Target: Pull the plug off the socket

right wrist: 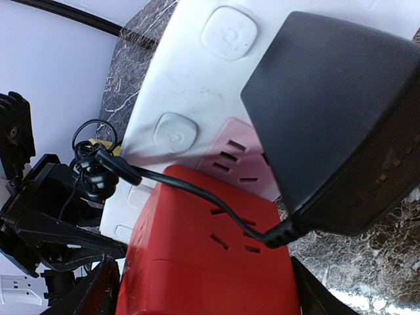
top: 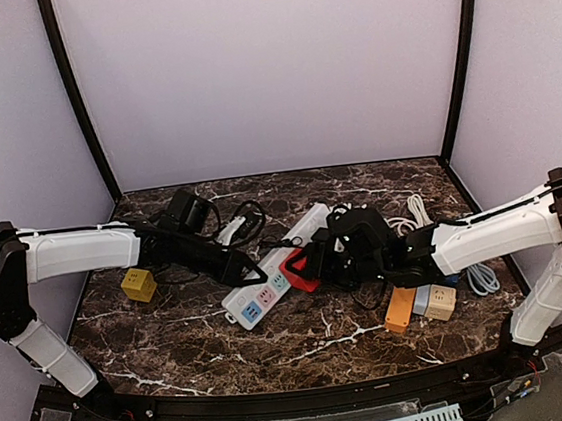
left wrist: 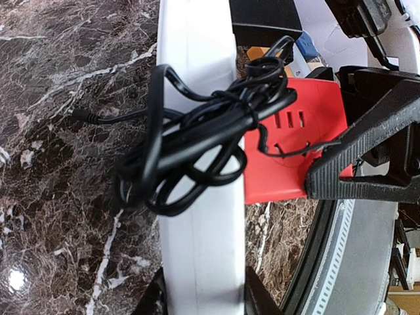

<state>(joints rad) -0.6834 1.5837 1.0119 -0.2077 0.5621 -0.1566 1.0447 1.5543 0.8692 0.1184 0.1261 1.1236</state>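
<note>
The socket is a white power strip (top: 260, 295) lying slantwise mid-table. A red block plug (top: 298, 270) sits against its face, touching it. My left gripper (top: 250, 271) is shut on the strip, whose white side (left wrist: 197, 216) fills the gap between the jaws of that gripper (left wrist: 203, 298). My right gripper (top: 312, 265) is shut on the red plug (right wrist: 210, 262), one finger (left wrist: 367, 157) on each side of it. A black adapter (right wrist: 335, 118) is also on the strip, and its thin cable crosses the red plug. A coiled black cable (left wrist: 197, 151) lies over the strip.
A yellow cube (top: 139, 284) sits at the left. Orange (top: 400, 309) and tan (top: 439, 301) blocks lie at the right, near a grey cable (top: 482, 278) and a white cable (top: 417, 211).
</note>
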